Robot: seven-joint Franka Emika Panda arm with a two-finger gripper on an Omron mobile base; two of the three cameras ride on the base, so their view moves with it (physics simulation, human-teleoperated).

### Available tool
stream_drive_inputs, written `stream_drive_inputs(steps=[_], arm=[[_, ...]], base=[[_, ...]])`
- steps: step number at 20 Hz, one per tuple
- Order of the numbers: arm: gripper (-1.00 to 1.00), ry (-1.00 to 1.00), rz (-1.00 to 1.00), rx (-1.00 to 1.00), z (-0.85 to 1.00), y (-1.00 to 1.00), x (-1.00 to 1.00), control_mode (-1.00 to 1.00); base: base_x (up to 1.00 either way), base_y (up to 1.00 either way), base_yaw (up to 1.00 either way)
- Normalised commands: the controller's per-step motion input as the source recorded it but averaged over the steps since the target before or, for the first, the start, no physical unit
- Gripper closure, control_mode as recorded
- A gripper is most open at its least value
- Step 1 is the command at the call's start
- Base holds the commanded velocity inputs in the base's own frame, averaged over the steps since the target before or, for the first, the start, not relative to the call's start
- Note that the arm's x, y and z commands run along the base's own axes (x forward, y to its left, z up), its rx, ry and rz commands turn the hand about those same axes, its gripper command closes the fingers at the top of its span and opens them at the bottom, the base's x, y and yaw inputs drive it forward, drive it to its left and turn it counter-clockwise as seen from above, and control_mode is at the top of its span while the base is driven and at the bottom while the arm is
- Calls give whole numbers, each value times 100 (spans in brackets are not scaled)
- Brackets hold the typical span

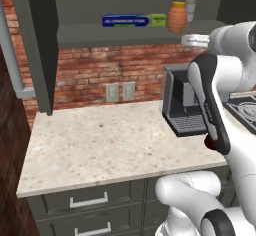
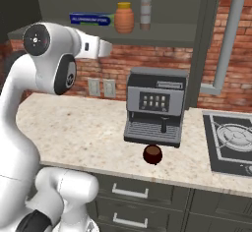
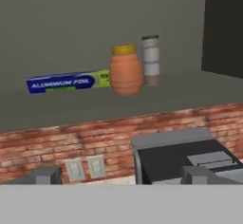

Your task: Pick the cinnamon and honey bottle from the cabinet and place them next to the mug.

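Zero of two moved so far: both bottles are on the shelf, so basically everything is left to do.
Left base view: honey bottle and cinnamon stand side by side on the cabinet shelf, next to a blue foil box. The arm is raised up toward that shelf, in front of the coffee machine.
Right base view: mug sits on the surface right in front of the coffee machine, well apart from the bottles up top. That's the drop-off spot, I'd guess.
Hand view: hand spread about as wide as it goes, nothing between the fingers, touching nothing. It's looking at the shelf from a bit below, honey bottle roughly centered, cinnamon just behind and beside it.
Guess at current step: lining up for the first grab.
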Motion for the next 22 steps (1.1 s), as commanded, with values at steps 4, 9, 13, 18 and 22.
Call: stream_drive_inputs(steps=[4,9,13,18,22], arm=[[-100,0,-9,25,38,-32,0,-100],[-100,3,-1,11,42,-21,7,-100],[-100,23,0,-9,17,8,60,-100],[-100,8,0,-7,-11,-1,34,-100],[-100,0,2,0,-9,-3,36,-100]], base=[[0,0,0],[0,0,0],[0,0,0],[0,0,0],[0,0,0]])
